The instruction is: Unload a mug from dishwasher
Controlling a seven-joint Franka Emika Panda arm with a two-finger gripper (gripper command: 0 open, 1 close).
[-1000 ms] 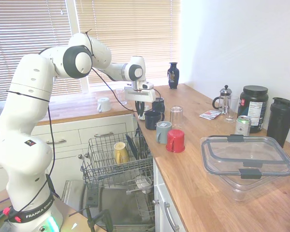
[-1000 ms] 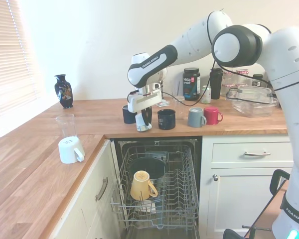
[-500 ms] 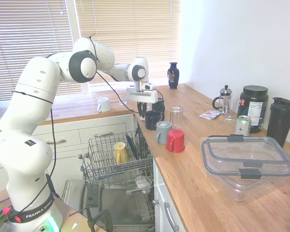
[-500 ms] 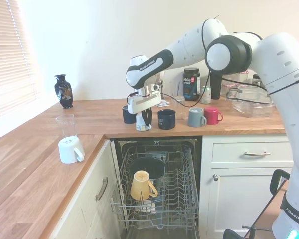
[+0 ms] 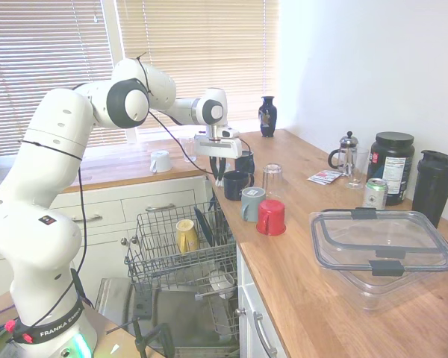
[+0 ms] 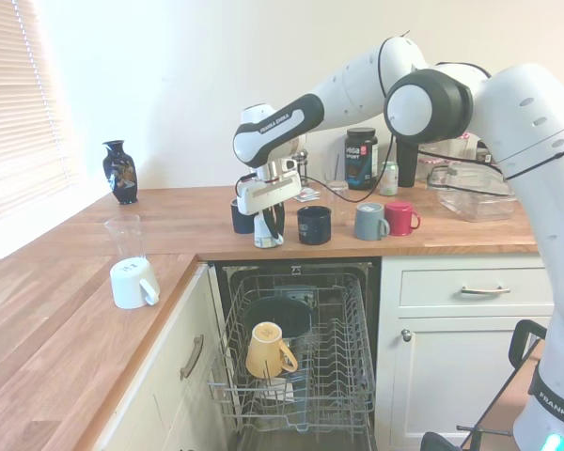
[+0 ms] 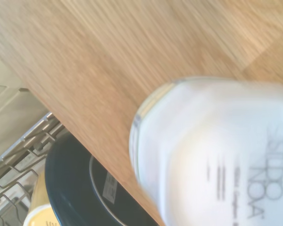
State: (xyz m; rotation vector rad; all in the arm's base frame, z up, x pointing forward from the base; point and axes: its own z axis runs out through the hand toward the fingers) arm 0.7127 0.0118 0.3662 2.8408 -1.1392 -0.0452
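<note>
1. The tool [image 6: 266, 225] pinches the mug [image 6: 267, 235], a small whitish cup, mid-frame in the second exterior view.
2. The mug sits at or just above the tabletop [image 6: 188, 225], near its front edge, beside a dark blue mug [image 6: 314, 225]; contact is unclear.
3. The dishwasher [image 6: 301, 357], rack out, lies lower centre.
4. Step in hand, as I judge: placing. Next calls for settling the mug flat, then spreading the fingers.
</note>
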